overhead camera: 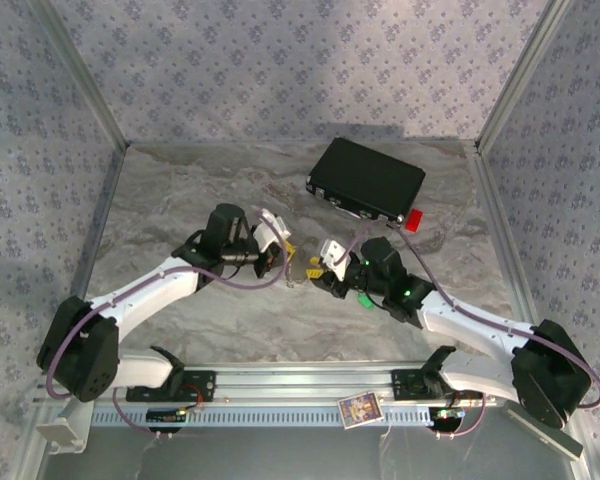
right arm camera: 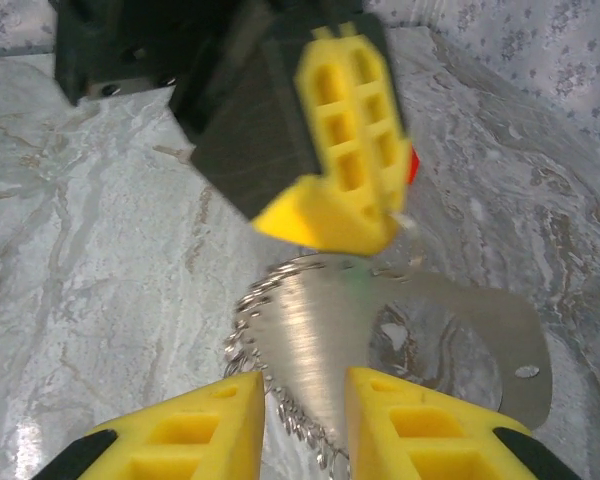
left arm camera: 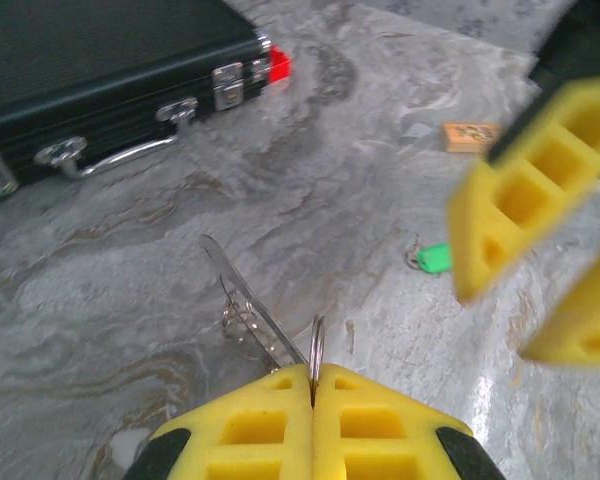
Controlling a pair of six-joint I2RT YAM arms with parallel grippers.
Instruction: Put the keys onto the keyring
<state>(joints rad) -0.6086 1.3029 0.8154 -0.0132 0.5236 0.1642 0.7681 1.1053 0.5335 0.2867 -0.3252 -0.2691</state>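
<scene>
While I am looking down through the top external view, the black case (overhead camera: pixel 368 180) is lying shut on the far part of the table (overhead camera: pixel 180 190), so I cannot tell what it is holding. A red block (overhead camera: pixel 415 220) is sitting just beside the case's near right corner. My left gripper (overhead camera: pixel 286 260) and right gripper (overhead camera: pixel 317 270) are meeting tip to tip well in front of the case. The green key (overhead camera: pixel 363 300) is lying farther from the case than either.

Through the left wrist view, my left jaws are pressing together on a thin metal ring (left arm camera: pixel 317 350). The keyring (left arm camera: pixel 242 322), a bead chain, is hanging against a silvery plate (left arm camera: pixel 230 275) on the case side of my fingertips. The case's latches are sitting closed.

Through the right wrist view, my right jaws are standing spread. The plate's pointed end is showing in the gap between them, with the chain draping along its edge. I cannot tell whether my pads are touching it.
</scene>
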